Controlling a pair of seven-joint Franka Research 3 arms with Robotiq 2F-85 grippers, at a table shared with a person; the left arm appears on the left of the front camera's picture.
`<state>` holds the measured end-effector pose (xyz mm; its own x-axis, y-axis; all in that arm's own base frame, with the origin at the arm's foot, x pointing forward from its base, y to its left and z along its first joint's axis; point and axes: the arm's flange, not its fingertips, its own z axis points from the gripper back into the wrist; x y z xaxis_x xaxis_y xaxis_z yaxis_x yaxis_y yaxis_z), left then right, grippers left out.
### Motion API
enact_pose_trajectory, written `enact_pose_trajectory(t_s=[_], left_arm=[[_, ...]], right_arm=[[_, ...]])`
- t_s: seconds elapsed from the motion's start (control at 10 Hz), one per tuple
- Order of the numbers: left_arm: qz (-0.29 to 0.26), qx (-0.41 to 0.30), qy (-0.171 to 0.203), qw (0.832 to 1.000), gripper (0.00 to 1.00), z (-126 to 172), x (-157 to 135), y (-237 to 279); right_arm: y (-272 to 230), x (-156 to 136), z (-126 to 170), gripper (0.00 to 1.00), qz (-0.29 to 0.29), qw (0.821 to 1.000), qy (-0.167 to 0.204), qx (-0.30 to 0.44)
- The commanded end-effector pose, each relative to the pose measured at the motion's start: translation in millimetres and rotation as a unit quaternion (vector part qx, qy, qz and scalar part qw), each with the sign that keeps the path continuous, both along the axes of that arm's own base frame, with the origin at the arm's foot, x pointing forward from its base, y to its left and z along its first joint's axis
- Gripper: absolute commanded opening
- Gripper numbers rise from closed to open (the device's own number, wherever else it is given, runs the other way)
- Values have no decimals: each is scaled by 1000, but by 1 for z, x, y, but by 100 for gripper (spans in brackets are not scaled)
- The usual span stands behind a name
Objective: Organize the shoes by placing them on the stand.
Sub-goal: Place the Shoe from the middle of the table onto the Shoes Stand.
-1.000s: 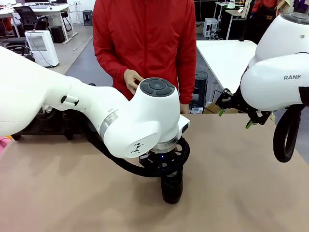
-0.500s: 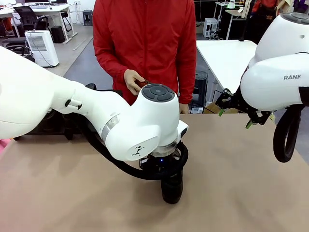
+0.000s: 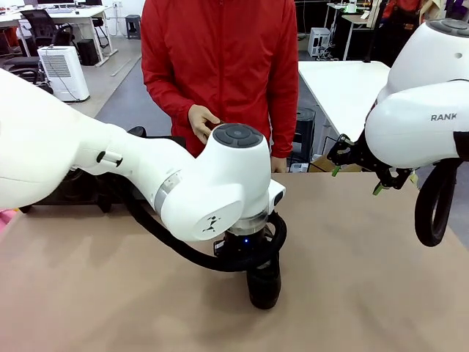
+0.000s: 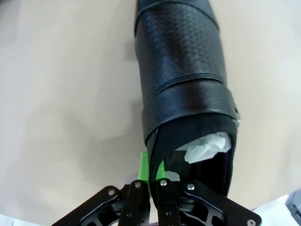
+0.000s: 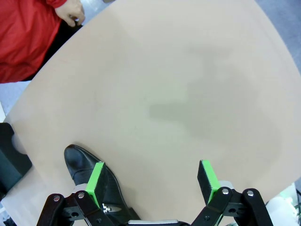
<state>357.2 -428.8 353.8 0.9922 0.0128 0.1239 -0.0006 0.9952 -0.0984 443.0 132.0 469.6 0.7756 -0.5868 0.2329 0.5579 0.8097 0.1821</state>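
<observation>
Claw first: we are seeing our left claw (image 4: 151, 181) pinched fully together on the rim of a shoe's (image 4: 183, 80) opening, one green pad outside the leather and the other slipped inside beside the crumpled white paper (image 4: 207, 147). The shoe is lying on the tan counter (image 4: 61, 94), its toe pointing away from the wrist. In the front view the same shoe (image 3: 264, 282) is showing as a dark shape under the left arm's wrist, near the middle of the counter (image 3: 352, 264).

Our right claw (image 5: 153, 181) is hanging with its jaws spread wide and nothing between them, raised at the counter's right side (image 3: 359, 165). Its own camera is looking down at a shoe (image 5: 91, 176) lying by the counter's edge; we are not able to tell whether it is the one the left claw is holding.

Behind the left arm, at the counter's far left, a low black shape that we are taking for the stand (image 3: 73, 192) is showing, mostly hidden. A person in a red jacket (image 3: 220, 66) is standing at the far side, one hand (image 3: 199, 121) closed around something small.

We are judging that the grasp is made and the carry is next. That move is calling for a clean lift, since a grip on thin leather may let the shoe swing, then a sweep left and a flat set-down on a platform.
</observation>
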Motion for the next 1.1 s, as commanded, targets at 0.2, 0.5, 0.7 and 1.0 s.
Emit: enact_pose_trajectory(t_s=[0.2,0.5,0.7,1.0], left_arm=[[13,-42,-81,996,0,104,9,51],[70,5,-194,979,0,139,59,124],[89,28,-244,965,0,137,95,162],[89,38,-274,957,0,118,136,192]], right_arm=[[-3,0,1,100,10,1000,1,12],[-3,0,1,100,10,1000,1,12],[-3,0,1,100,10,1000,1,12],[-3,0,1,100,10,1000,1,12]])
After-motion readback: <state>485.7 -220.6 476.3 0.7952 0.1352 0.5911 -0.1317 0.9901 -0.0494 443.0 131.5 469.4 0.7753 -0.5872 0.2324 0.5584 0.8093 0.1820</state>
